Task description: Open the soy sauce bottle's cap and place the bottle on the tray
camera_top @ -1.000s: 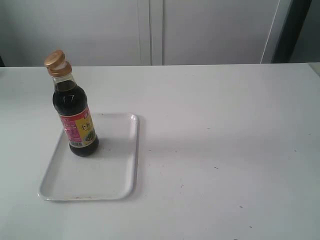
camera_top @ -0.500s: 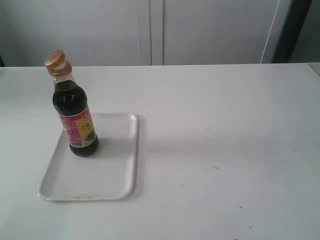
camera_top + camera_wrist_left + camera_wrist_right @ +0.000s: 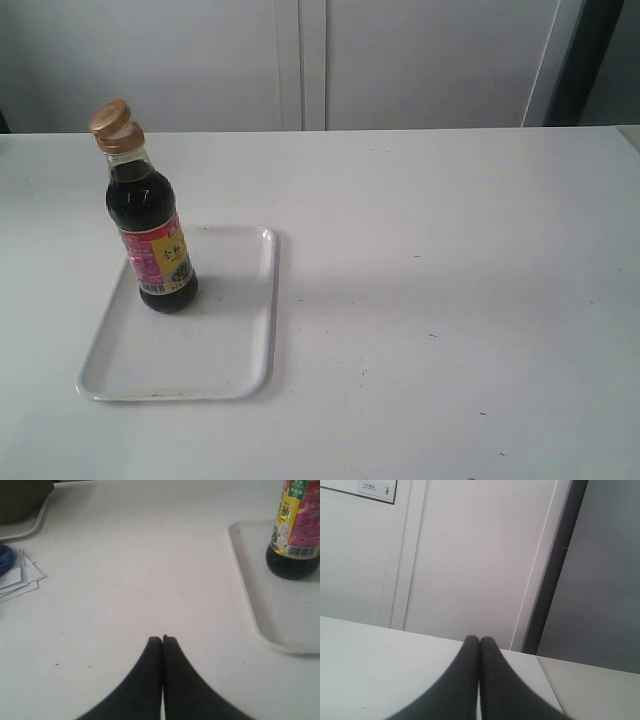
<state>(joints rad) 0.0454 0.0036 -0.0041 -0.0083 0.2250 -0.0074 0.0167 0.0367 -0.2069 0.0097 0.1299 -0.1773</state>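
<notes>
Nothing moved; soy sauce bottle (image 3: 151,235) on tray (image 3: 225,350) (top cropped wrist-side); both grippers pressed together.

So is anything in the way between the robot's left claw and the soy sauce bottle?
Nothing visible. In the left wrist view only bare table lies between the shut left gripper and the soy sauce bottle, which already stands on the tray. The papers lie off to the other side.

Right gripper (image 3: 479,641) has both dark fingers pressed together, tips touching, nothing between them. It sits over the white table (image 3: 365,650), facing a pale wall panel (image 3: 470,555) with a dark vertical strip (image 3: 555,570) beside it. Small sign (image 3: 376,490) on the wall, text too small to read.
</notes>
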